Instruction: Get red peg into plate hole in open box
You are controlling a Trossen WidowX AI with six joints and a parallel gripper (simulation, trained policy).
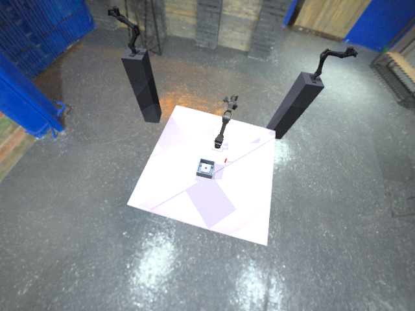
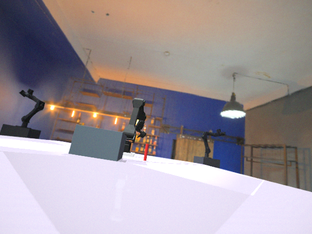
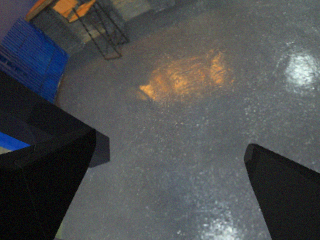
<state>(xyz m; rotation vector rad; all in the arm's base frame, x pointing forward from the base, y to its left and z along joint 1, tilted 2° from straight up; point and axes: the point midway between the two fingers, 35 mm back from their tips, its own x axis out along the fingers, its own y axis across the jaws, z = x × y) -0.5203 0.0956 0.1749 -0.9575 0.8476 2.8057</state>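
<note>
- We found the gripper point(image 1: 230, 98) point(image 3: 172, 145) released, grasping nothing.
- We judged 1 red peg point(image 1: 225, 161) point(image 2: 146, 152) stood upright beside the box point(image 1: 204, 175) point(image 2: 97, 142) for easy grasping.

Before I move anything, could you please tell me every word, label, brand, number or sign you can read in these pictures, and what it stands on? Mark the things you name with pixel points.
No readable text in any view.
The dark grey open square box point(image 1: 205, 175) point(image 2: 97, 142): no lettering visible.
The thin red cylindrical peg point(image 1: 225, 161) point(image 2: 146, 152): none visible.
The bottles on the wooden wall shelves point(image 2: 150, 141): too small and blurred to tell whether they bear labels.
</note>
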